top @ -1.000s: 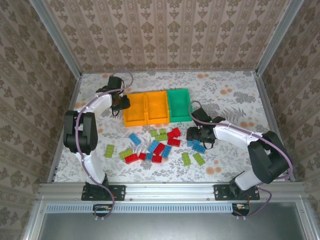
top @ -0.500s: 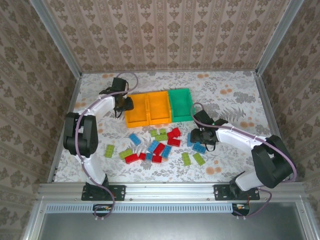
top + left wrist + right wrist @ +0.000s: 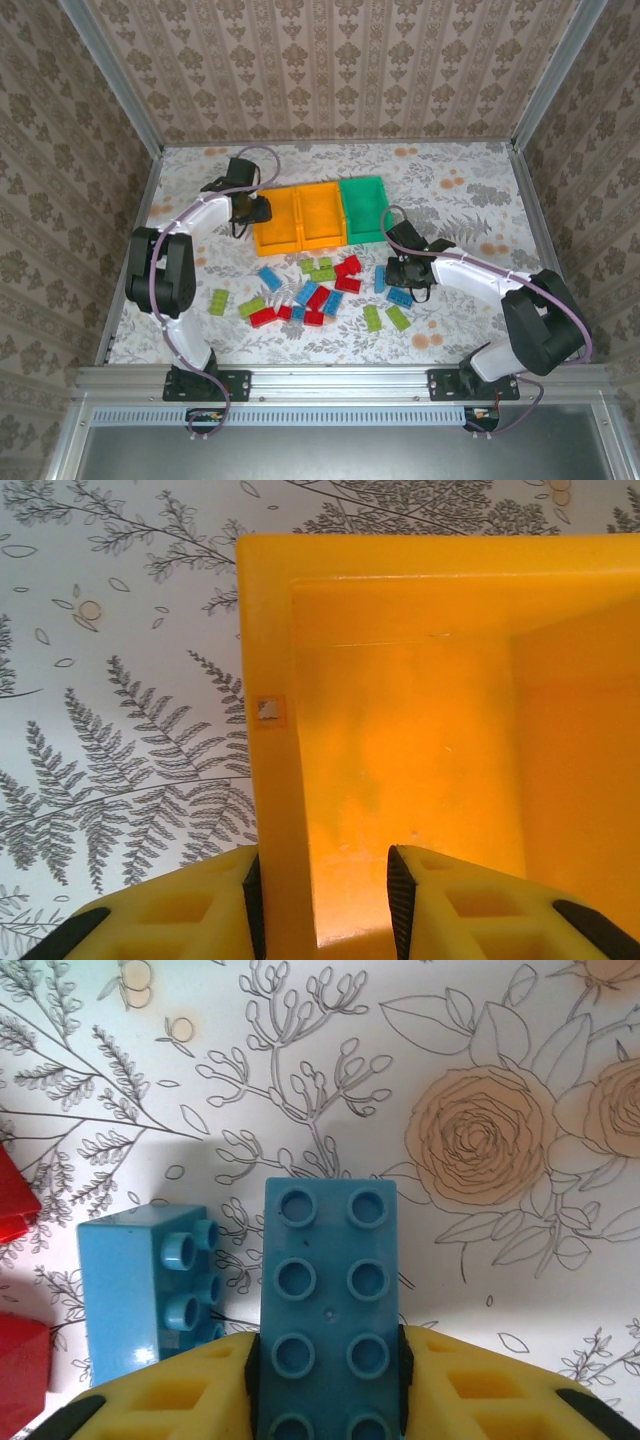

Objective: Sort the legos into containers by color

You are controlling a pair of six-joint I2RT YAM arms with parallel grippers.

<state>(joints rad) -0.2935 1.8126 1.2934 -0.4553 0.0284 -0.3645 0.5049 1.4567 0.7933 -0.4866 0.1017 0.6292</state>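
one blue brick (image 3: 328, 1290) pinched on its long sides by right gripper (image 3: 328, 1385), low centre of wrist view, long axis pointed straight up frame, away from pincer. second blue brick (image 3: 150, 1290) tipped on side, just left of it. bins (image 3: 275, 220) found up-left of that gripper in top view. left gripper (image 3: 320, 905) spread slightly, orange bin wall (image 3: 270, 780) straddled, not clamped.

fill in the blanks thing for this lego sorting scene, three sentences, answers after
1. The right gripper holds a light blue studded plastic brick whose studs face ____.
2. The left gripper straddles a plastic bin wall coloured ____.
3. Seen from above, the green plastic bin sits at the ____ end of its row.

Missing words: up; orange; right
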